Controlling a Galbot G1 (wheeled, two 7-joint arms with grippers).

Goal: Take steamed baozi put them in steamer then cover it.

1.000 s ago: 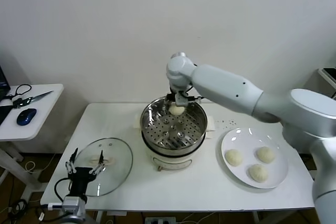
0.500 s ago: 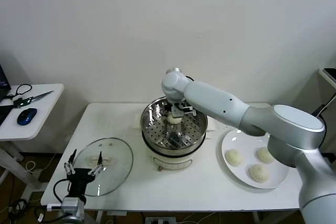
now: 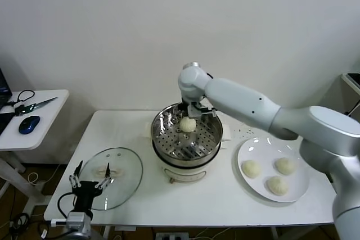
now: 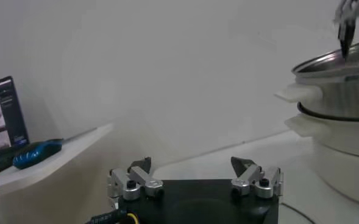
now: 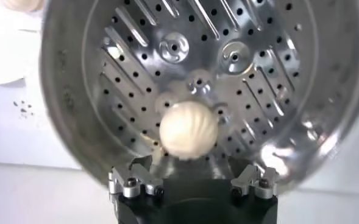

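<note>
- White wall behind, and a white table (image 3: 219,198) in front of it carrying everything for the job.
- Far left, a small side table (image 3: 34,133) holds a blue mouse (image 3: 28,124) and a pair of scissors (image 3: 31,105).
- Left gripper (image 3: 90,181) hovers at the near left corner of the table, fingers spread wide with nothing between them, over the near edge of the cover (image 3: 112,177).
- That cover, clear glass with a white bar handle, lies flat on the table to the left of the steamer.
- Steamer (image 3: 187,141) stands mid-table on its cream pot base, basket uncovered.
- One baozi (image 3: 188,124) sits inside on the perforated floor, toward the far side; the right wrist view shows it (image 5: 188,129) free, just ahead of the fingertips.
- Right gripper (image 3: 194,112) hangs over the steamer's far rim just above that bun, its jaws parted wider than the bun and gripping nothing.
- To the right, a white plate (image 3: 247,151) holds the other three baozi (image 3: 275,173), apart from one another.
</note>
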